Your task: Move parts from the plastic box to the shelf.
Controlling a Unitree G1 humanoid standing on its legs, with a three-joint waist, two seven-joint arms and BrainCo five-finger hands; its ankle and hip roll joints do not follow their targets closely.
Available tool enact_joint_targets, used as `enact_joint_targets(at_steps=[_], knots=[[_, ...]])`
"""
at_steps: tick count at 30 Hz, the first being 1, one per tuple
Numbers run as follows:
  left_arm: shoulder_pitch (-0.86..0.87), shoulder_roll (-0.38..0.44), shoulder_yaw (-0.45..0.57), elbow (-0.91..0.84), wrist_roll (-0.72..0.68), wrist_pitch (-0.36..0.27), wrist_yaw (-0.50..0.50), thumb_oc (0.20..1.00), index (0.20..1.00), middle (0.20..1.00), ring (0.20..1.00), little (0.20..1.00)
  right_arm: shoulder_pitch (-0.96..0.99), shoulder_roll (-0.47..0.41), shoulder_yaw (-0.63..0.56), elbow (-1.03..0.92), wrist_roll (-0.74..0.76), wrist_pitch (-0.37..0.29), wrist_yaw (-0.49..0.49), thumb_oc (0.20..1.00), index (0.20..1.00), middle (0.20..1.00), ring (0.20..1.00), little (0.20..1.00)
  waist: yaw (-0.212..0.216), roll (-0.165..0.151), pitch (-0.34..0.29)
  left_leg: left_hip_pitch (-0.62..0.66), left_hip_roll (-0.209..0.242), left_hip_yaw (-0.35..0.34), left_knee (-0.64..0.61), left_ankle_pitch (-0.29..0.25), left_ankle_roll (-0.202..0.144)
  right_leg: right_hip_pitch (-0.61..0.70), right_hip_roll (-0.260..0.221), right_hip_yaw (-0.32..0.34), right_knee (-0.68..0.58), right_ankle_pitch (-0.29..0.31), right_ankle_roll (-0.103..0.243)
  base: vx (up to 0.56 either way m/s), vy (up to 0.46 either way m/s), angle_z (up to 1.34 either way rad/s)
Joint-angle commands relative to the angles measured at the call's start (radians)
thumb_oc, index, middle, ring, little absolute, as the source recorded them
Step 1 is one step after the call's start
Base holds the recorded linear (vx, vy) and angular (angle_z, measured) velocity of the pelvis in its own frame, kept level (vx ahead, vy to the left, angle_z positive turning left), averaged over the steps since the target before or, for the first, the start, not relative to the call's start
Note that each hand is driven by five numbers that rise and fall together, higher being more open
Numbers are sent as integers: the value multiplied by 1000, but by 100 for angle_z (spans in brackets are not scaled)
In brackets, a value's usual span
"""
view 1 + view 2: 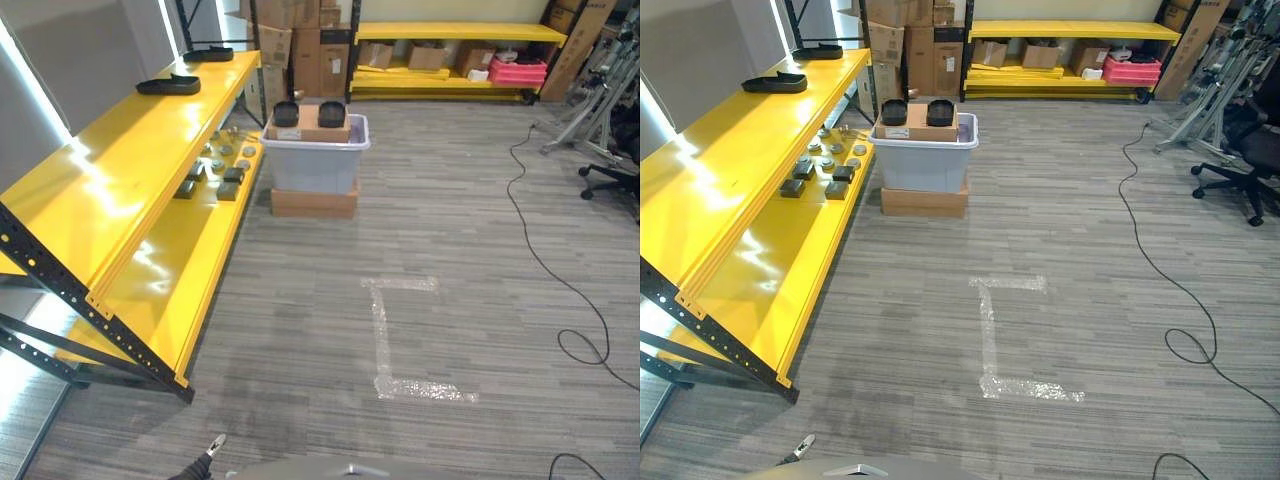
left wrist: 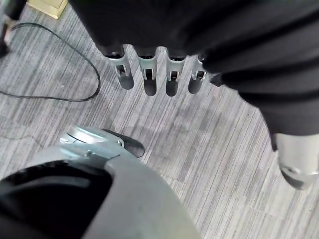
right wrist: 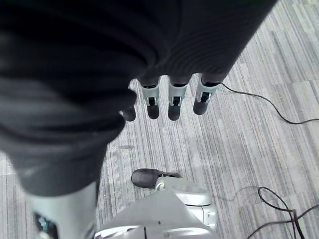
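Two parts (image 1: 308, 113): black, round-ish, sitting on the cardboard insert (image 1: 308, 128) at the top of the plastic box (image 1: 316, 160), side by side, near the rim.
Plastic box: grey-white tub, parked on a flat cardboard carton (image 1: 314, 201) on the floor, just off the far end of the shelf (image 1: 110, 170). Nothing else visible inside past the cardboard.
Handling guess: look like moulded rigid pieces, probably light and stiff, not fragile. Smooth dark surface, so maybe a bit slippery. Best bet is pinching across the rim or outer wall from above, thumb on one side, fingers opposite.
Shelf top board: two flat black tray-like pieces (image 1: 168, 86) toward the far end, rest of the board bare and glossy.
Shelf lower board: a cluster of small dark and metallic bits (image 1: 215, 172) near the far end, front edge free.
Left hand (image 2: 149, 74): hanging over bare floor, fingers straight and relaxed in a row, holding nothing.
Right hand (image 3: 172, 102): same deal, fingers loose and straight above the floor, nothing in it.
Progress guess: well apart from the box, so nothing reachable yet; walking up to it comes first.
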Motion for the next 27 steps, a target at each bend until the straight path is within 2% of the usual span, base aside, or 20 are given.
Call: enact_joint_targets(at_steps=[1, 3, 6, 9, 12, 14, 17, 21, 25, 27], knots=[[-57, -24, 2, 30, -16, -32, -27, 1000, 1000, 1000, 1000, 1000, -26, -12, 25, 59, 64, -69, -5, 1000, 1000, 1000, 1000, 1000, 32, -25, -1, 4, 19, 71, 43, -96, -13, -36, -77, 23, 1, 26, 103, 0, 0, 0], [-63, -22, -2, 16, -18, -71, -36, 1000, 1000, 1000, 1000, 1000, -37, -20, 13, 40, 95, -130, -4, 1000, 1000, 1000, 1000, 1000, 30, -24, -2, 8, 19, 71, 40, -95, -14, -36, -77, 25, 2, 26, 104, 0, 0, 0], [-73, -17, -9, -8, -24, -108, -54, 1000, 1000, 1000, 1000, 1000, -48, -27, 5, 8, 109, -178, -12, 1000, 1000, 1000, 1000, 1000, 30, -23, -5, 11, 20, 70, 36, -93, -15, -35, -76, 27, 0, 27, 106, 0, 0, 0], [-90, 5, -13, -114, -81, -101, -56, 1000, 1000, 1000, 1000, 1000, -72, -50, 7, -69, 142, -227, -19, 1000, 1000, 1000, 1000, 1000, 35, -21, -3, 13, 20, 61, 36, -92, -14, -34, -78, 35, 1, 28, 107, 0, 0, 0], [-100, 29, -8, -218, -101, -74, -41, 1000, 1000, 1000, 1000, 1000, -80, -61, 27, -186, 188, -224, -49, 1000, 1000, 1000, 1000, 1000, 37, -27, 3, 9, 19, 57, 42, -91, -11, -39, -78, 43, 5, 31, 107, 0, 0, 0], [-104, 45, 2, -303, -106, -52, -18, 1000, 1000, 1000, 1000, 1000, -80, -64, 57, -301, 218, -196, -90, 1000, 1000, 1000, 1000, 1000, 35, -32, 9, 3, 18, 57, 48, -90, -8, -46, -77, 52, 10, 33, 106, -16, -3, -1], [-106, 49, 26, -378, -112, -24, 24, 1000, 1000, 1000, 1000, 1000, -67, -65, 97, -495, 245, -80, -163, 1000, 1000, 1000, 1000, 1000, 26, -39, 18, -7, 18, 65, 57, -89, -5, -61, -75, 62, 22, 31, 104, -10, 5, 0], [-97, 41, 47, -410, -103, 3, 62, 1000, 1000, 1000, 1000, 1000, -51, -63, 131, -627, 255, -2, -227, 1000, 1000, 1000, 1000, 1000, 19, -43, 29, -20, 11, 73, 74, -92, 2, -80, -77, 72, 43, 27, 104, -13, 47, -8], [-86, 34, 59, -399, -83, 12, 94, 1000, 1000, 1000, 1000, 1000, -40, -55, 144, -665, 260, 14, -249, 1000, 1000, 1000, 1000, 1000, 13, -44, 41, -34, 2, 74, 92, -100, 15, -101, -81, 83, 74, 19, 105, -13, 73, -11], [-79, 30, 71, -362, -48, 2, 107, 1000, 1000, 1000, 1000, 1000, -34, -50, 143, -679, 252, 19, -259, 1000, 1000, 1000, 1000, 1000, 6, -44, 56, -49, -10, 67, 114, -109, 34, -129, -84, 98, 127, 6, 105, -14, 118, -12]])
